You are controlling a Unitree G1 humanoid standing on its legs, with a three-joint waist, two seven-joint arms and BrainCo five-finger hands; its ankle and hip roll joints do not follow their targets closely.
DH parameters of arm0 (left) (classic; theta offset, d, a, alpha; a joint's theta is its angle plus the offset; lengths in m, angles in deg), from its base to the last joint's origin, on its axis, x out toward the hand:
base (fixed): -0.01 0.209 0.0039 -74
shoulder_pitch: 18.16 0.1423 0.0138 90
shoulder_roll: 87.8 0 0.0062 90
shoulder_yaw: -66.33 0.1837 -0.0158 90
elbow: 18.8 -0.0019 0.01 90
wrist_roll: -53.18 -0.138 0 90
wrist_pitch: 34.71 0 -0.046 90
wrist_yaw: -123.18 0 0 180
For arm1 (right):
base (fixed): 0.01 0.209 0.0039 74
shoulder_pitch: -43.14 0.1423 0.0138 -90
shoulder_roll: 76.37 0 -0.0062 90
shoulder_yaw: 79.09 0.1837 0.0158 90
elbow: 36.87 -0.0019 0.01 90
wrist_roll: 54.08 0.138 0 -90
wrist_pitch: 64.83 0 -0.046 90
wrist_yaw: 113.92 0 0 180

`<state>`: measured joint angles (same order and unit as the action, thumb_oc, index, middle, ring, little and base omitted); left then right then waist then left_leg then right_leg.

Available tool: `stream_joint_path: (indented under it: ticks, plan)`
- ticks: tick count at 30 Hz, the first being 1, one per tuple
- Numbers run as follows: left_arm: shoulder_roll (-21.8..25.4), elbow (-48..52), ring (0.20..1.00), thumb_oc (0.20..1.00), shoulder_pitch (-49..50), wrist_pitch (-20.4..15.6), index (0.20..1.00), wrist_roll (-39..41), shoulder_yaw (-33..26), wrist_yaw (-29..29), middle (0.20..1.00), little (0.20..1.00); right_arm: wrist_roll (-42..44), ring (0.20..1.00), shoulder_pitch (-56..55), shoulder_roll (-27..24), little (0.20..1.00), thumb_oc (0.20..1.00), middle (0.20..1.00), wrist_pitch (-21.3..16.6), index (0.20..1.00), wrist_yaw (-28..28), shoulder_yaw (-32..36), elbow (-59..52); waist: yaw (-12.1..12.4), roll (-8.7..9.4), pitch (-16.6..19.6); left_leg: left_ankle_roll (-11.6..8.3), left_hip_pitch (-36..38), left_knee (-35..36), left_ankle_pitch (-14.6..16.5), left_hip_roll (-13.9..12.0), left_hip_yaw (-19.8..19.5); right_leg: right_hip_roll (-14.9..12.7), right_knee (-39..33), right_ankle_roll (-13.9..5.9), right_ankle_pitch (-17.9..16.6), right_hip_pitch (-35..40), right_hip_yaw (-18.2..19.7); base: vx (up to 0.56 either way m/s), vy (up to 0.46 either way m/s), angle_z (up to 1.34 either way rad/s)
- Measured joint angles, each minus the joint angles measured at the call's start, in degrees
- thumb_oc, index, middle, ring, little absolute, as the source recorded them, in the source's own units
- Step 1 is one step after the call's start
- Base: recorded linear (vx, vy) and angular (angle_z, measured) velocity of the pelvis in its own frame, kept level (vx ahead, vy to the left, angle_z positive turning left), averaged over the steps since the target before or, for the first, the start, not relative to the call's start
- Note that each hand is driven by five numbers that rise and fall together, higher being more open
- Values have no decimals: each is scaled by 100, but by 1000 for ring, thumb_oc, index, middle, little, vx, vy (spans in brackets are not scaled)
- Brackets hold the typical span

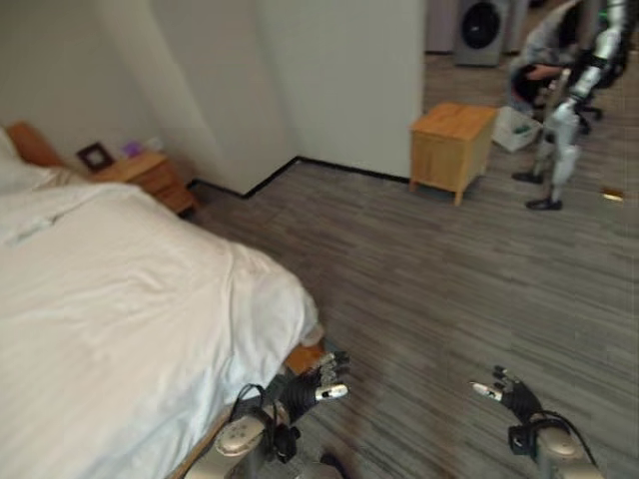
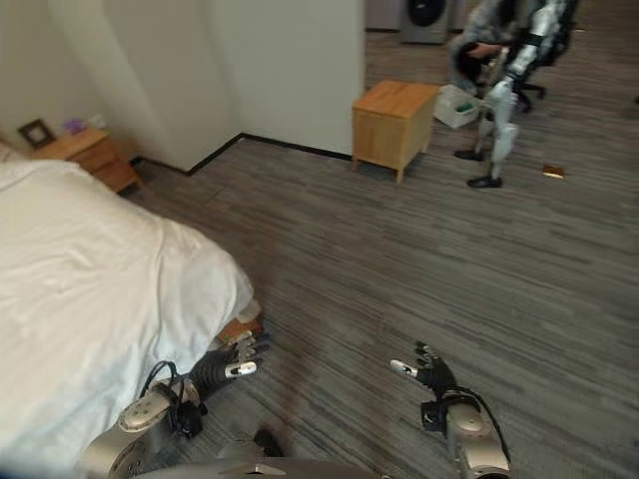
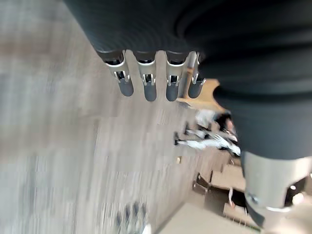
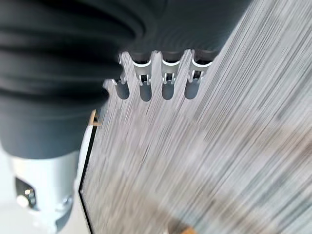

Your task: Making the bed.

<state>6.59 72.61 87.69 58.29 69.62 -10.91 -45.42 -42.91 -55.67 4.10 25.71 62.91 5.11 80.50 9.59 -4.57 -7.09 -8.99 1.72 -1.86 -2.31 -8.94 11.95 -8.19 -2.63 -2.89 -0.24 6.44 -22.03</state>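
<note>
The bed (image 1: 110, 329) fills the left of the scene, covered by a white duvet (image 1: 140, 289) that drapes over its near corner, with a little of the wooden frame (image 1: 305, 356) showing under the hem. The cover is creased and lies loosely; a pillow (image 1: 25, 178) sits at the head end. Beyond the head end, a wooden nightstand (image 1: 150, 178) stands against the wall, bearing a small dark picture frame (image 1: 96, 156).

The left hand (image 1: 312, 384) hangs low just beside the bed's near corner, its fingers (image 3: 148, 85) straight and side by side, holding nothing. The duvet's edge lies just past the fingertips toward the bed, and whether they touch the frame cannot be told. The striped grey carpet floor (image 1: 429, 289) lies beyond and below the fingers.

The right hand (image 1: 511, 394) hovers over the floor, well apart from the bed, with its fingers (image 4: 168, 80) extended, relaxed and empty.

Far ahead of the fingers of both hands, a wooden cabinet (image 1: 451, 145) stands on the floor near a white wall corner. To the right of it another humanoid robot (image 1: 569, 110) stands upright, with a person (image 1: 544, 50) seated behind it and a washing machine (image 1: 481, 30) at the back.
</note>
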Motion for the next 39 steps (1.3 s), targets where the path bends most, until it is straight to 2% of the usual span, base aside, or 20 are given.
stream_joint_path:
  ticks: [2,4,7,9,11,13,16,19,20,21,22,23,24,25,27,29,30,32,35,39]
  plan:
    - [-140,-693,1000,1000,-427,-32,1000,-615,-67,-260,1000,1000,4,1000,-267,-33,1000,1000,1000,-18,1000,20,266,-282,-460,-119,-148,191,192,170,-198,-119,714,324,-291,-63,-135,147,-225,20,-168,-33]
    - [-78,-1342,1000,1000,-872,15,1000,-880,-135,-524,1000,1000,11,1000,-242,56,1000,1000,1000,90,1000,11,180,-222,-417,86,-421,188,268,29,-164,-338,811,481,-242,34,-87,108,-83,32,-135,-33]
    - [-157,-2088,1000,1000,-1298,157,1000,-886,43,-830,1000,1000,77,1000,-310,187,1000,1000,1000,86,1000,55,352,-522,-482,299,-873,-80,-262,-1183,-166,-644,876,477,-336,132,-136,67,-65,91,-130,-52]
    - [-502,-2263,1000,1000,-1387,168,1000,-856,135,-917,1000,1000,136,1000,-413,97,1000,1000,1000,81,1000,87,514,-635,-546,43,-927,-303,-684,-1837,-339,-853,676,481,57,271,34,-1,-158,241,-69,-13]
    - [-589,-2003,1000,1000,-1398,143,1000,-754,129,-1042,1000,1000,119,1000,-439,178,1000,1000,1000,202,1000,145,588,-665,-607,13,-1041,-579,-1225,-2524,94,-860,462,272,991,295,494,-344,-171,373,118,1]
    - [-623,-1922,1000,1000,-1328,161,1000,-755,216,-1093,1000,1000,102,1000,-54,172,1000,1000,1000,256,1000,143,306,-491,-472,-6,-984,-323,-1144,-543,-65,-424,908,429,212,-65,479,-421,325,353,145,-77]
    - [-754,-2190,1000,1000,-1583,200,1000,-755,168,-1175,1000,1000,4,1000,11,125,1000,1000,1000,258,1000,167,214,-579,-526,-382,-922,-92,-1177,327,-315,-859,1560,792,-115,297,-189,-187,-228,509,158,-49]
    - [-759,-2230,1000,1000,-1597,223,1000,-598,38,-1255,1000,1000,-12,1000,-78,118,1000,1000,1000,292,1000,158,-96,-606,-661,64,-724,-122,-1250,-624,-220,-819,2069,522,-201,184,-95,-321,-139,582,48,-25]
    - [-821,-2256,1000,1000,-1557,240,1000,-529,7,-1299,1000,1000,-132,1000,-86,-4,1000,1000,1000,280,1000,133,-291,-686,-543,18,-616,-143,-1182,-975,80,-974,1906,630,-42,-170,116,-376,52,512,47,-108]
    - [-858,-2162,1000,1000,-1534,241,1000,-527,35,-1313,1000,1000,-280,1000,-114,-106,1000,1000,1000,259,1000,134,-354,-663,-479,-202,-545,142,-1094,-912,201,-1209,1834,634,1729,-107,693,-746,61,488,113,-49]
    - [-437,-1880,1000,1000,-1565,219,1000,-526,53,-1324,1000,1000,-510,1000,-247,387,1000,1000,1000,371,1000,150,-377,-532,-418,656,-379,193,-1081,-982,267,-673,2030,2,2367,-436,1613,-485,255,432,137,38]
    - [-280,-1877,1000,1000,-1584,223,1000,-527,50,-1353,1000,1000,-649,1000,-290,596,1000,1000,1000,385,1000,150,-353,-533,-477,978,-297,275,-1083,-1022,221,-487,2061,-34,1657,-394,1806,-84,195,358,199,73]
    - [-156,-1863,1000,1000,-1553,268,1000,-527,88,-1376,1000,1000,-737,1000,-310,726,1000,1000,1000,403,1000,169,-325,-535,-377,1270,-235,517,-1012,-1106,311,-131,2218,-449,1553,-1160,1756,-55,-4,319,209,49]
    - [-195,-1959,1000,1000,-1565,307,1000,-527,109,-1398,1000,1000,-831,1000,-332,705,1000,1000,1000,385,1000,182,-363,-546,-348,1247,-278,941,-836,-1285,565,2,2392,-559,2228,-1279,1507,-155,101,329,242,23]
    - [-259,-1963,1000,1000,-1586,335,1000,-527,370,-1474,1000,1000,-935,1000,-451,347,1000,1000,1000,303,1000,191,-309,-972,-473,516,-350,1209,-376,-910,1116,259,2270,-1063,4597,-1223,630,-1082,169,437,183,61]
    - [-236,-1980,1000,1000,-1759,349,1000,-527,480,-1586,1000,1000,-1053,1000,-459,316,1000,1000,1000,297,1000,237,-276,-1099,-682,239,-533,1381,-18,-399,1100,701,2007,-1559,5417,-953,616,-1801,383,585,4,91]
    - [-344,-1975,1000,1000,-1952,349,1000,-527,521,-1618,1000,1000,-1110,1000,-268,294,1000,1000,1000,305,1000,273,-236,-1104,-881,-181,-796,1429,300,40,921,907,1819,-1599,4189,-849,798,-2348,316,667,-175,93]
    - [-438,-1976,1000,1000,-1941,351,1000,-528,468,-1621,1000,1000,-1109,1000,-336,336,1000,1000,1000,311,1000,284,-278,-1103,-1036,-128,-855,1379,500,103,977,1033,1634,-1617,3550,-714,692,-2510,316,599,-253,88]
    - [-559,-2093,1000,1000,-1657,339,1000,-532,167,-1671,1000,1000,-1106,1000,-426,450,1000,1000,1000,317,1000,281,-343,-1089,-1258,134,-920,1116,1074,306,1216,936,1102,-703,829,-703,3,-2381,288,523,-230,96]
    - [-515,-2282,1000,1000,-1405,376,1000,-553,172,-1661,1000,1000,-1113,1000,-433,398,1000,1000,1000,325,1000,312,-56,-1105,-1361,364,-844,713,1704,466,1462,1005,639,-804,433,-723,-194,-2238,70,399,-224,82]
